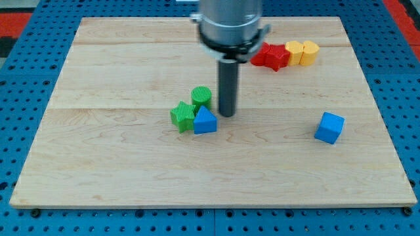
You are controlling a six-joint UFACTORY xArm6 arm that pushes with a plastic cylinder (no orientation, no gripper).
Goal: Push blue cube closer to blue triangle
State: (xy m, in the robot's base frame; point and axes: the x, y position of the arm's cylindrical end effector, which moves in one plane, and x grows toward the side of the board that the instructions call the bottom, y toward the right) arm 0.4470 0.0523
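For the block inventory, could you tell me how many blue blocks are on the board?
2: the blue triangle left of centre, touching the green star, just left of my tip; the blue cube alone at the view's right. None seems hidden.

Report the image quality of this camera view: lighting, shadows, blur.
Camera view: lighting even, no strong glare on the board; soft short shadows under the blue cube and blue triangle; arm housing at the view's top slightly blurred; my tip blurred too.
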